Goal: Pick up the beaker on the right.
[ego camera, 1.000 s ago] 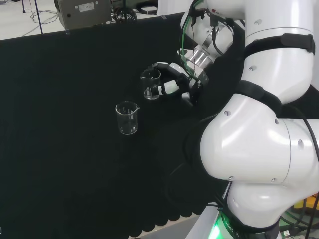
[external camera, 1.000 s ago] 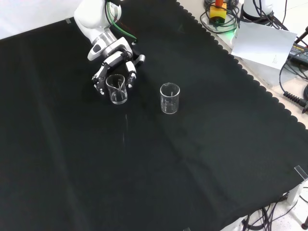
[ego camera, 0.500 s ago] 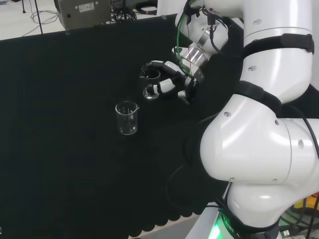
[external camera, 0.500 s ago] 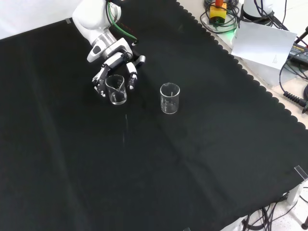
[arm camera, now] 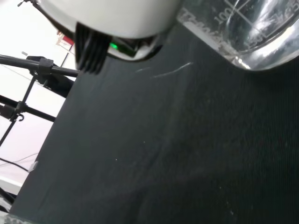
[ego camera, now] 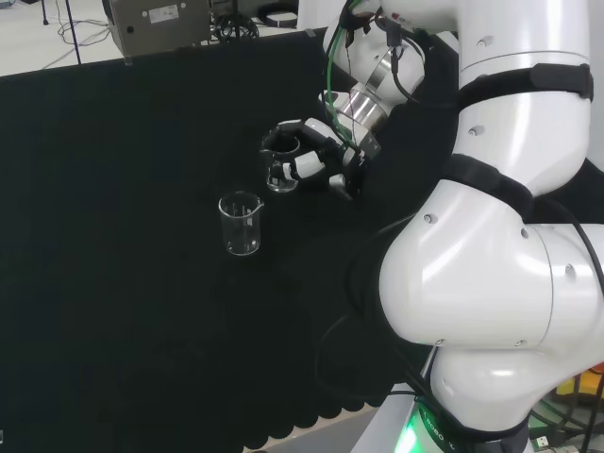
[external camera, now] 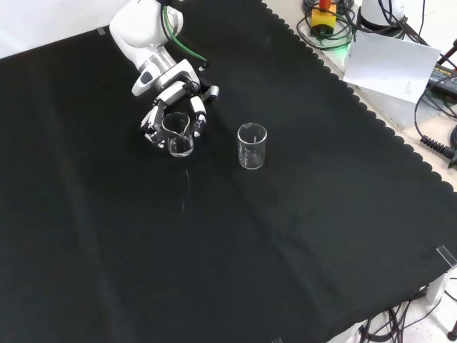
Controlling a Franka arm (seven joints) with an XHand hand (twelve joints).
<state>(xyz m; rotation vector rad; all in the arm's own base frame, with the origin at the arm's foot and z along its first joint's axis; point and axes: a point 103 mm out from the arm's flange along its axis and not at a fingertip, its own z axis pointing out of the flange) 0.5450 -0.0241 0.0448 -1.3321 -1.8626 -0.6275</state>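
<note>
Glass, clear and cylindrical: two beakers on the black-clothed table (external camera: 300, 236). Taking the free beaker (external camera: 252, 146) as landmark in the front view, the held beaker (external camera: 178, 135) sits to its left, my hand (external camera: 171, 107) curled round it. Neither shows any contents. The wrist view shows the held one's rounded base above ribbed cloth.

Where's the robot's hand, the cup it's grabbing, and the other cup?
hand (external camera: 158, 120), front view, on a finger beside the glass.
held beaker (external camera: 178, 137), front view, on its glass wall.
other beaker (external camera: 251, 147), front view, on its side wall, standing alone on the cloth.
</note>
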